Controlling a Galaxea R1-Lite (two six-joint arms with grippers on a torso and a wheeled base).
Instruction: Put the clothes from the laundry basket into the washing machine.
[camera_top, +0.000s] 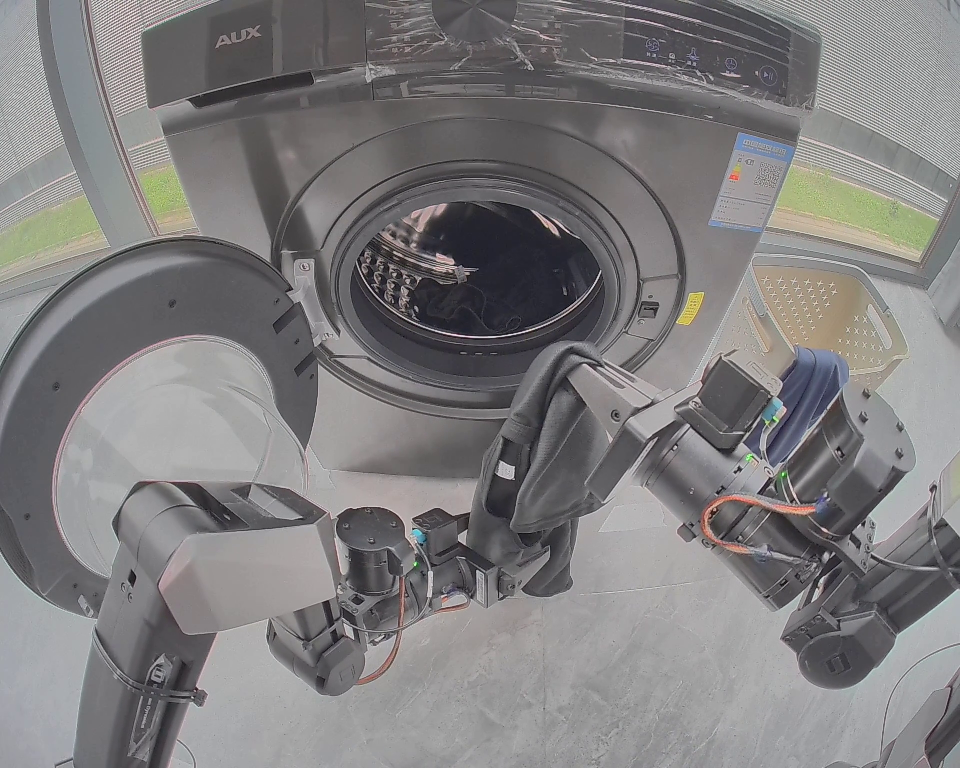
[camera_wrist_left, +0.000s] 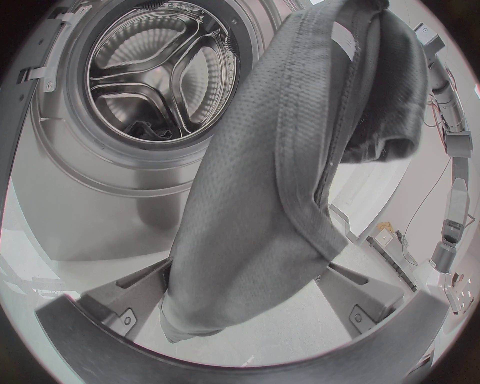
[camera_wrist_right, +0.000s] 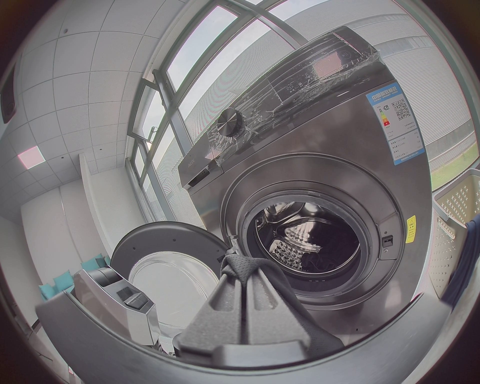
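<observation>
A dark grey garment (camera_top: 540, 460) hangs in front of the washing machine (camera_top: 230, 170), below its open drum (camera_top: 480, 270). My right gripper (camera_top: 577, 372) is shut on the garment's top edge (camera_wrist_right: 236, 263), level with the drum's lower rim. My left gripper (camera_top: 528, 572) is in the air, a little below the drum, at the garment's bottom end. Its fingers (camera_wrist_left: 145, 290) are open, and the cloth (camera_wrist_left: 280, 150) hangs down between them. Dark clothes (camera_top: 490, 295) lie inside the drum. At the machine's right stands the beige laundry basket (camera_top: 850, 300), with a blue garment (camera_top: 815, 385) over its near edge.
The machine's round door (camera_top: 150, 400) is swung fully open to the left, close to my left arm. Grey tiled floor (camera_top: 620, 680) lies open in front of the machine. Windows run behind it.
</observation>
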